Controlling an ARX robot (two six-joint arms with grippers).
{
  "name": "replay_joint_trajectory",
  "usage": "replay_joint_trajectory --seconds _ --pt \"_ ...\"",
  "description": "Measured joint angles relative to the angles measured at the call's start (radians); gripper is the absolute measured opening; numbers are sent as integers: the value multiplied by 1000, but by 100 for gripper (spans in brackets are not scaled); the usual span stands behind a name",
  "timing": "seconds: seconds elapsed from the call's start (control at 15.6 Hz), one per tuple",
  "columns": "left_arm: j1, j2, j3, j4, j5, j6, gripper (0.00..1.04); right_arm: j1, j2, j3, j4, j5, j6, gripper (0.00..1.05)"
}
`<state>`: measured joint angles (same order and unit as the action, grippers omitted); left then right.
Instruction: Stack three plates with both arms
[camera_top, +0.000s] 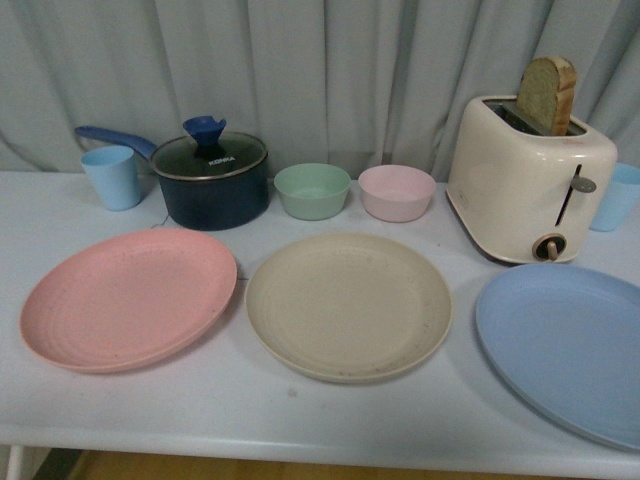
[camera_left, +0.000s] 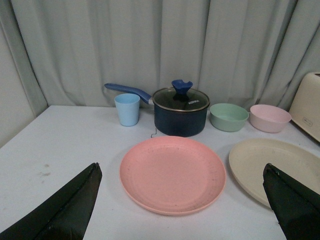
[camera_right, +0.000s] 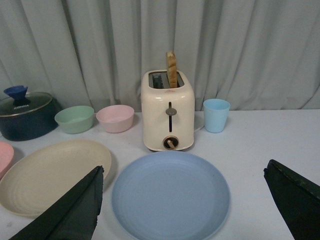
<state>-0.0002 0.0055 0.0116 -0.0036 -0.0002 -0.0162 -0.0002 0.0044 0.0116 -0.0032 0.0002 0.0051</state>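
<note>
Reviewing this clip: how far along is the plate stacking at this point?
Done: nothing yet. The pink plate, beige plate and blue plate lie side by side on the table, none on another.
In hand: nothing. The left gripper faces the pink plate and the right gripper faces the blue plate, both open and empty.
Left: both stacking moves.

At the table's right front corner the light blue plate (camera_top: 565, 345) runs off the front view's right edge. The toaster (camera_top: 525, 180) hides part of a blue cup (camera_top: 620, 195) by the table's right edge. A finger (camera_left: 292, 205) of the left gripper (camera_left: 181, 166) covers the front rim of the beige plate (camera_left: 260, 160).
</note>
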Motion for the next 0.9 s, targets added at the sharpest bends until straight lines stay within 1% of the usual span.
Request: replay_joint_trajectory --seconds 0.9 --pt "0 0 0 0 0 0 98 0 0 0 0 0 0 98"
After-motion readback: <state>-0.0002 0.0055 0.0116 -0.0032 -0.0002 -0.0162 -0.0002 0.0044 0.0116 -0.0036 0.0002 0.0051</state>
